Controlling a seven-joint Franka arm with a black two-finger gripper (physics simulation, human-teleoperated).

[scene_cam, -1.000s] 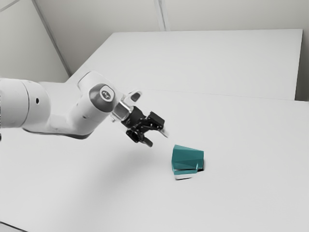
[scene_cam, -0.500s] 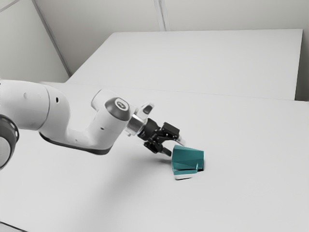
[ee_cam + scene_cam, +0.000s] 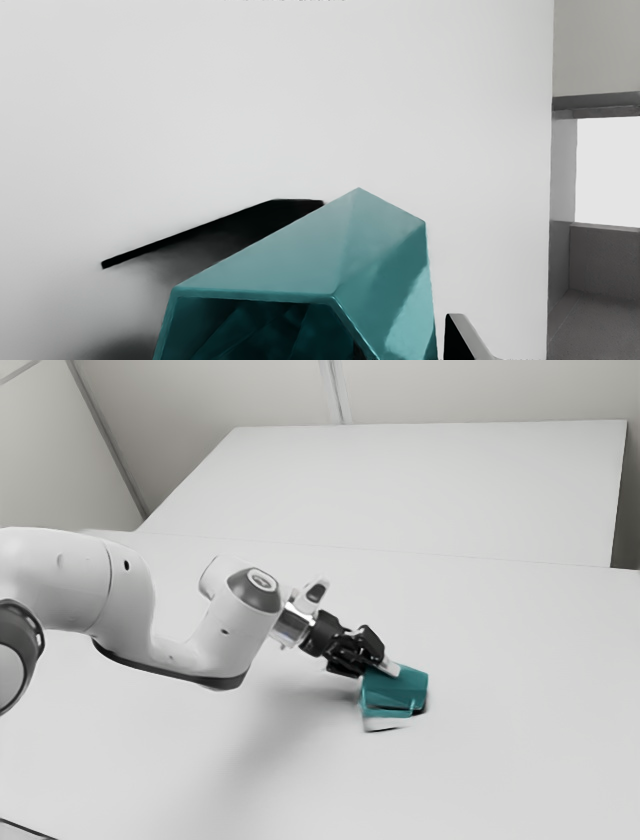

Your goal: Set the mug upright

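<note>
Lying on its side on the white counter, the faceted teal mug is turning its open mouth toward the black pincer, which is overlapping that end; whether it is grasping or released, I cannot tell.

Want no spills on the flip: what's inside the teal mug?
Inside the teal mug: shadowed, faceted teal walls, plus a small black patch I can't identify. Its outer side and the picture's edge hide the rest.

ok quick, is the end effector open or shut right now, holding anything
End effector: right at the mug, which lies on its side, but whether it is open or shut on it can't be told.
</note>
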